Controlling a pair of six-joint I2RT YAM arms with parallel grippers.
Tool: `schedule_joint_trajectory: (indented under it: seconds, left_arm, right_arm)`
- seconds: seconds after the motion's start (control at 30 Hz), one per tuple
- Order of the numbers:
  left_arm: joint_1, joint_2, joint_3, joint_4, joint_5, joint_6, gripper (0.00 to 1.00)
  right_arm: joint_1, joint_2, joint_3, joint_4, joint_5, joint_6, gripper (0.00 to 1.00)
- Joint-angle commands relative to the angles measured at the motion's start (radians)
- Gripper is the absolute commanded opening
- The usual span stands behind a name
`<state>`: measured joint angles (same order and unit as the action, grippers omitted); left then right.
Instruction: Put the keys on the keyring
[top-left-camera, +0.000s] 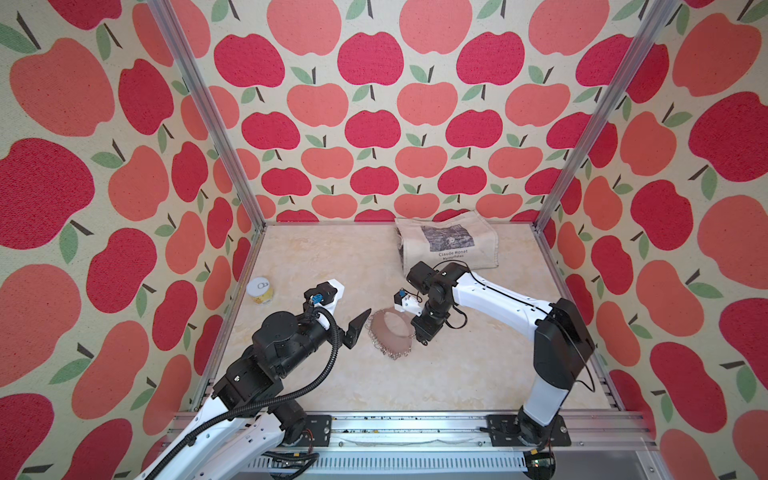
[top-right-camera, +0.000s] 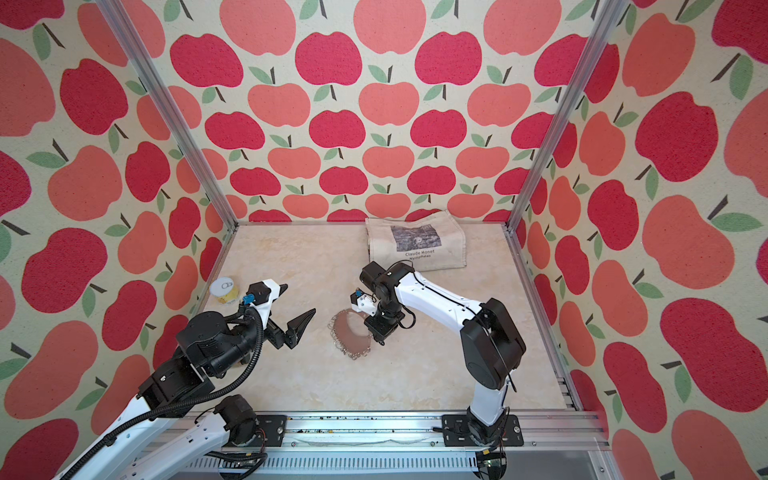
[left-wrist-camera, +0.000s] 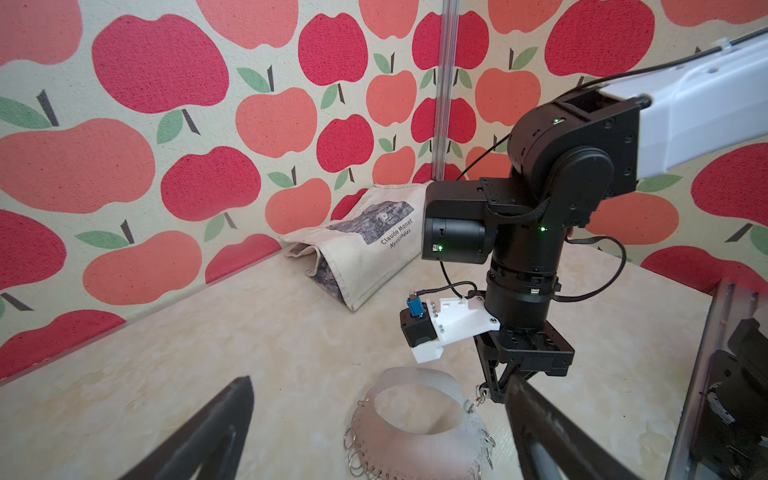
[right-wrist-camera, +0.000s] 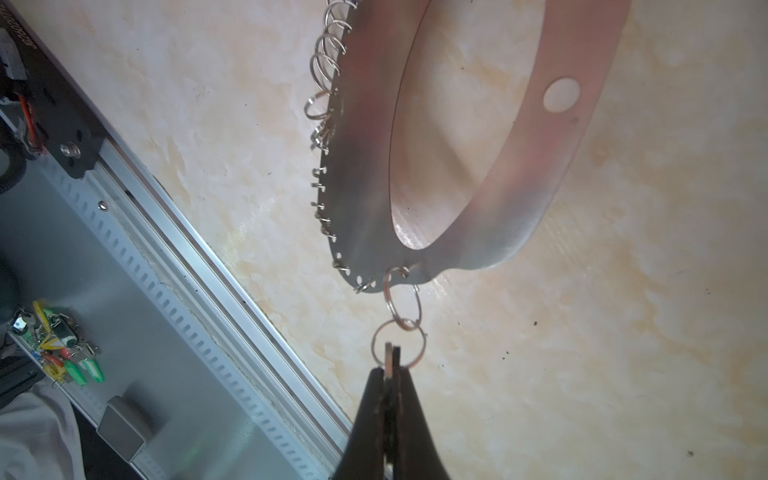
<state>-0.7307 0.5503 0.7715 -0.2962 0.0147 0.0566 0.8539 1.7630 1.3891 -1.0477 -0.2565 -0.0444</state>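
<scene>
While the shut right gripper (right-wrist-camera: 388, 376) is pinching the key (right-wrist-camera: 387, 355) by the keyring (right-wrist-camera: 365, 187), tugging is risking a slip; the left gripper (top-right-camera: 300, 298) is gaping empty.

Two arms share a single desk (top-left-camera: 332, 257): the left arm (top-left-camera: 282, 340) and the right arm (top-left-camera: 498, 299), one pincer apiece. Between the left pincer (top-right-camera: 300, 299) and the right pincer (right-wrist-camera: 391, 361) sits one keyring (right-wrist-camera: 365, 166). Its outer edge is fringed with small rings (right-wrist-camera: 322, 62) too many to count, and its band is pierced by one round hole (right-wrist-camera: 561, 94). Two linked rings (right-wrist-camera: 385, 297) run from it to the right pincer, which pinches one key (right-wrist-camera: 388, 353), seen edge-on. One yellow can (top-left-camera: 260, 290) stands near the left pincer, on the side away from the keyring. One cloth bag (top-left-camera: 446, 243) lies beyond the right pincer. One bunch of coloured tags (right-wrist-camera: 62, 353), number unclear, lies well apart from the right pincer, off the desk.
</scene>
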Motion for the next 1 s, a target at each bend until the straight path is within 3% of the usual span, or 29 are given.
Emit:
schedule_joint_trajectory:
  seconds: [0.0,0.13,0.3,0.53,0.77,0.97]
  left_arm:
    - [0.004,0.016,0.006,0.005,0.014,-0.021,0.96]
    - [0.004,0.026,0.006,0.005,0.005,-0.018,0.96]
    - [0.005,0.033,0.005,-0.004,-0.022,-0.019,0.97]
    - [0.039,0.048,-0.009,0.01,-0.154,-0.069,0.98]
    - [0.107,0.069,-0.037,0.043,-0.237,-0.071,1.0]
    - [0.216,0.061,-0.157,0.229,-0.335,-0.033,0.99]
  right_arm:
    - [-0.019,-0.041,-0.07,0.064,0.008,0.065,0.0]
    - [-0.039,-0.049,-0.133,0.068,0.057,0.11,0.01]
    - [-0.07,-0.087,-0.207,0.09,0.129,0.183,0.35]
    - [-0.12,-0.232,-0.309,0.221,0.226,0.274,0.49]
    - [-0.181,-0.32,-0.331,0.308,0.229,0.251,0.66]
    - [-0.264,-0.404,-0.37,0.456,0.235,0.198,0.83]
